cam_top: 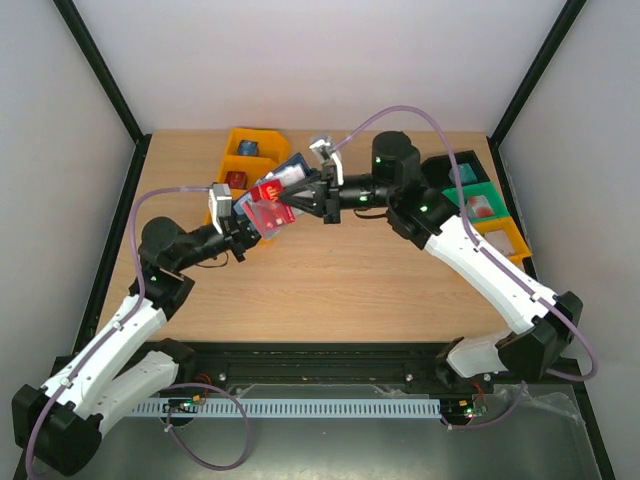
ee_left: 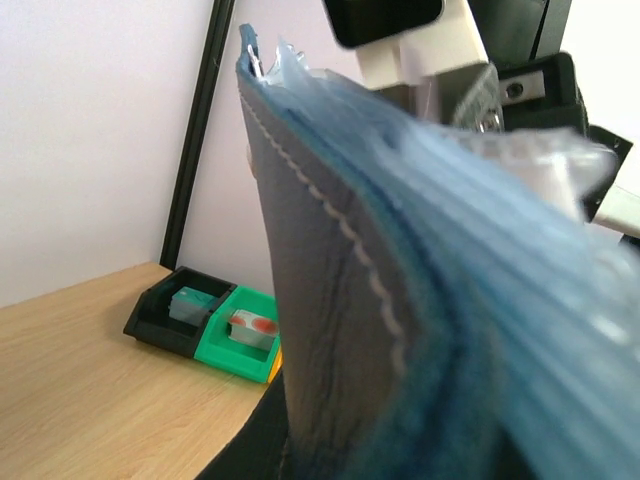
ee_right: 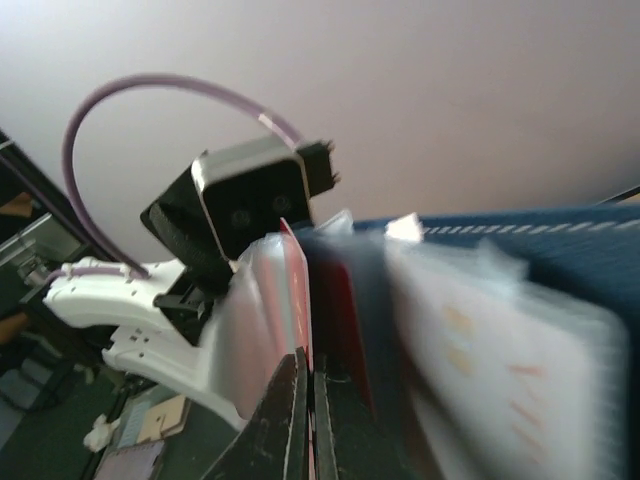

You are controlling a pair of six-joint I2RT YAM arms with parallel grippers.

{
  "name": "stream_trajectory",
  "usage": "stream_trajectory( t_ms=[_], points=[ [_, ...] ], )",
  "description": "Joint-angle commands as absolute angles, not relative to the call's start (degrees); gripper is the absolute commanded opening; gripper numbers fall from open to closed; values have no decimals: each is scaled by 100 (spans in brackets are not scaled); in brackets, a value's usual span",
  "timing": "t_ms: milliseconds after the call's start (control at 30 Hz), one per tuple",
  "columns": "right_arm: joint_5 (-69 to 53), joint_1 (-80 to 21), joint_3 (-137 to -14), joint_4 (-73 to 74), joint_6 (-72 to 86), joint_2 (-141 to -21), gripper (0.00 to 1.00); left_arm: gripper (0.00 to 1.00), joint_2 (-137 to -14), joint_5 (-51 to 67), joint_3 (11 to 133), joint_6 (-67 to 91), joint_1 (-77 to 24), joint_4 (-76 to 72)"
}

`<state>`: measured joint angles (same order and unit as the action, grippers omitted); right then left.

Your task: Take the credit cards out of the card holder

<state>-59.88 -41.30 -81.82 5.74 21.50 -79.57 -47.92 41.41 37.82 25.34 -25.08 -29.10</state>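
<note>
Filling the left wrist view, the card holder (ee_left: 330, 340) stands on edge close to the lens. Its dark stitched outer cover faces the camera, and a fan of pale blue, clear sleeves (ee_left: 500, 290) spills out to the right. From above it is lifted off the tabletop (cam_top: 340, 280), opened out over the middle rear of the surface. The left fingers (cam_top: 245, 228) are pressed together on its lower part, though the cover hides most of them.

The right fingers (ee_right: 285, 425) come in from the opposite side. They are closed down to a thin slit and pinch the edge of a red card (ee_right: 303, 290) that sticks up among the sleeves. More credit cards (ee_right: 500, 370) show only as a blur inside the clear pockets beside it, against the navy cover.

Behind the two grippers a yellow bin (cam_top: 250, 148) sits at the back of the tabletop. To the right lies a row of a black bin (ee_left: 165, 305), a green bin (ee_left: 240, 340) and a yellow one, the first two each holding a small item.
</note>
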Motion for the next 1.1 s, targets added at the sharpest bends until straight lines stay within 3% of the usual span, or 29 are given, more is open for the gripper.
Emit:
stream_trajectory(
  t_ms=[0,233,467,800,1067],
  points=[
    [-5545,-3678,-8118,613,2113,-7513,2,2,-4640,4107,3667,2524,-2505,-3125],
    [-5355,-3005,-8175,719,2232,-7301,2,2,-4658,4042,3636,2633,-2474,-3192],
    [-5468,-2410,-8202,-394,3447,-7275,1,2,-4667,3496,3515,3228,-2165,-3355],
    [-4055,-2347,-9036,-1197,4900,-8681,2,2,-4132,1840,3510,3779,-806,-2848],
    [-3449,-2626,-9024,-2404,5843,-10043,2,2,-4436,1275,3872,3880,161,-2325]
  ],
)
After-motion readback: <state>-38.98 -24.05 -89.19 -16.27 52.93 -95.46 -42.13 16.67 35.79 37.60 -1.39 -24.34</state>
